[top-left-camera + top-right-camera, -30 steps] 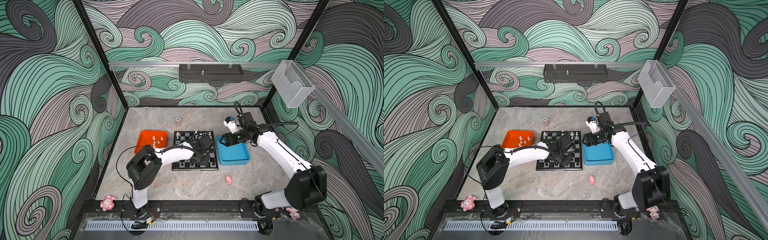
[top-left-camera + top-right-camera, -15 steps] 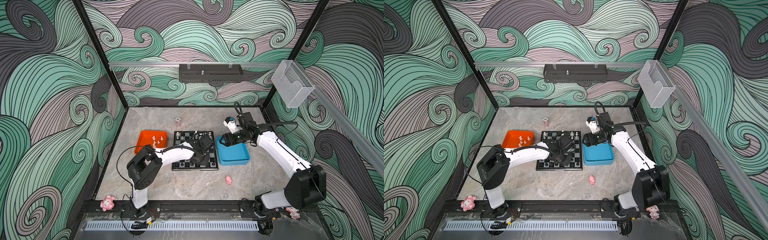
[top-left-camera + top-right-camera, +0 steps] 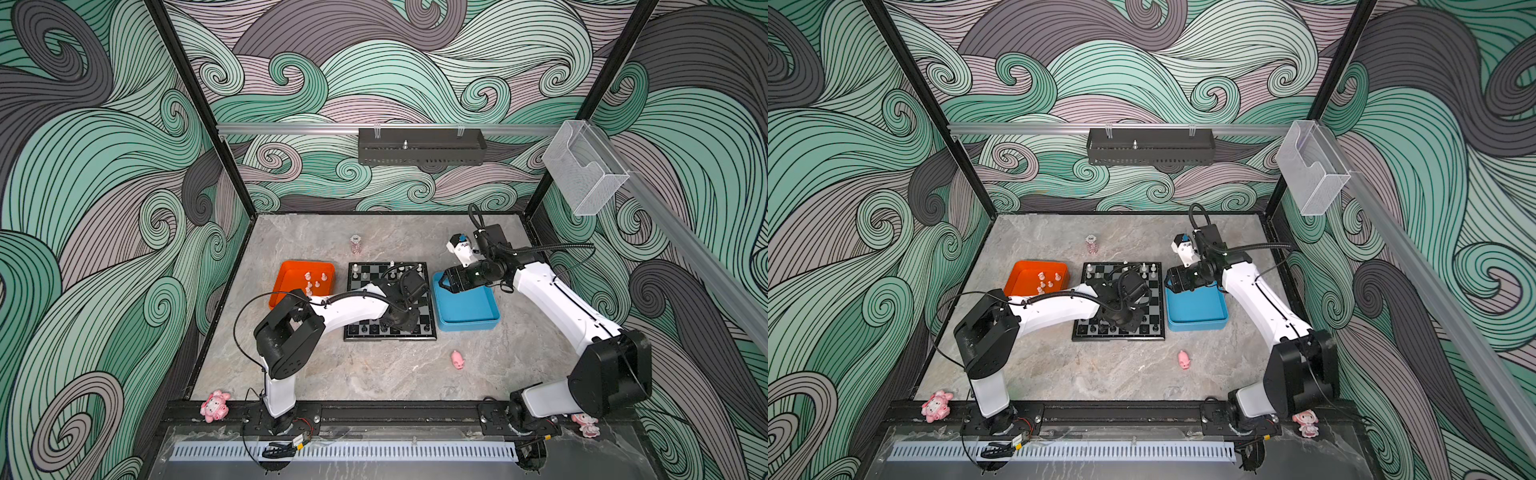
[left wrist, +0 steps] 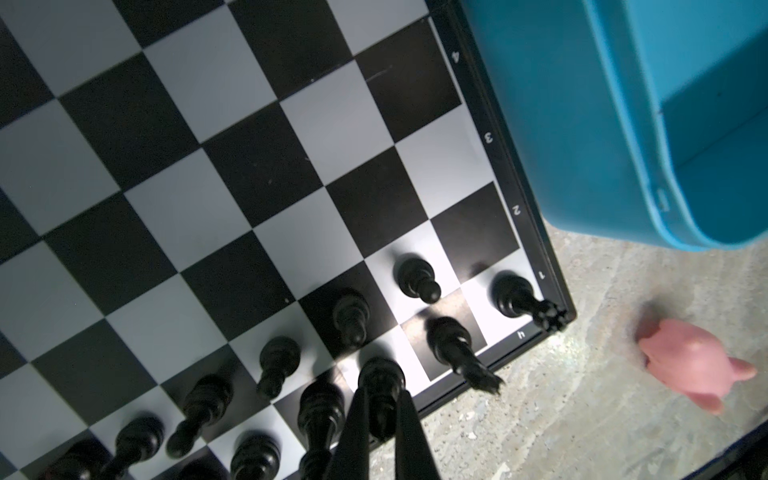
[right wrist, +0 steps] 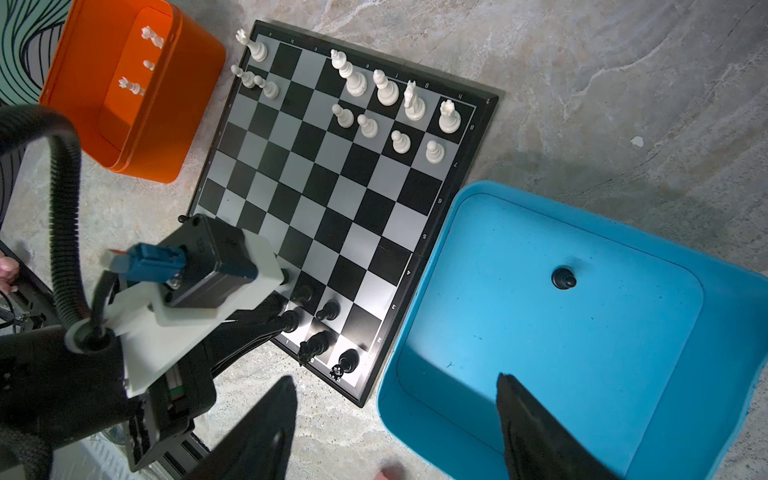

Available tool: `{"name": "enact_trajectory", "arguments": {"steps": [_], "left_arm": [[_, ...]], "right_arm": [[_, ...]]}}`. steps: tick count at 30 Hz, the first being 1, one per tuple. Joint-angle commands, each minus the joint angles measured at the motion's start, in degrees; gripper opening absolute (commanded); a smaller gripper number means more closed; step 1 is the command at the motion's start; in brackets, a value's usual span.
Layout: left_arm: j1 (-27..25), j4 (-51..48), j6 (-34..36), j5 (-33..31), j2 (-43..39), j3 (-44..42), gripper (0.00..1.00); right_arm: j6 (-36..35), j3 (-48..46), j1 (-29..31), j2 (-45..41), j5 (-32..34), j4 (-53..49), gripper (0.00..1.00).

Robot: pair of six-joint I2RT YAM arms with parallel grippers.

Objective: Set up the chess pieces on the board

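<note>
left gripper point(image 4: 382, 401): fingers pinched tight on the upper part of 1 black piece point(image 4: 381, 376); in both top views the fingertips are hidden under the wrist.
black piece: upright over a grey square in the board's edge row nearest the arm bases, 3rd square from the corner by the blue tray. Can't tell if the base touches the square; type unclear.
right gripper point(image 5: 395, 377): jaws spread wide, nothing between them; hovers over the board-side rim of the blue tray point(image 5: 582, 353), seen in a top view at point(image 3: 446, 283).
board point(image 5: 332, 199): flat on the table point(image 3: 374, 374), between the orange tray point(image 3: 291, 286) and the blue tray, just beside both.
black pieces point(image 4: 351, 311): stand in the 2 rows nearest the arm bases; rook point(image 4: 515, 295) on the corner square, knight point(image 4: 451, 340) next to it, then the held piece.
black pawn point(image 5: 564, 278): 1, alone on the blue tray floor.
white pieces point(image 5: 386, 91): on the 2 far rows, back-rank men with pawns in front; several more stand in the orange tray point(image 3: 313, 280).
pig figurine point(image 3: 457, 359): pink, on the table near the board's corner, apart from it.
jar point(image 3: 355, 245): small, clear, on the table beyond the board's far edge.
</note>
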Motion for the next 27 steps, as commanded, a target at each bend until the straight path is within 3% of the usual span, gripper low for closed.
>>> {"name": "enact_trajectory", "arguments": {"steps": [1,27], "left_arm": [[-0.4,0.3,0.4,0.4,0.6,1.6,0.00],[-0.6,0.4,0.2,0.9,0.8,1.0,0.03]], "right_arm": [[-0.3,-0.7,-0.4,0.2,-0.6,0.2,0.76],[-0.3,-0.9,-0.4,0.3,-0.7,0.5,0.76]]}}
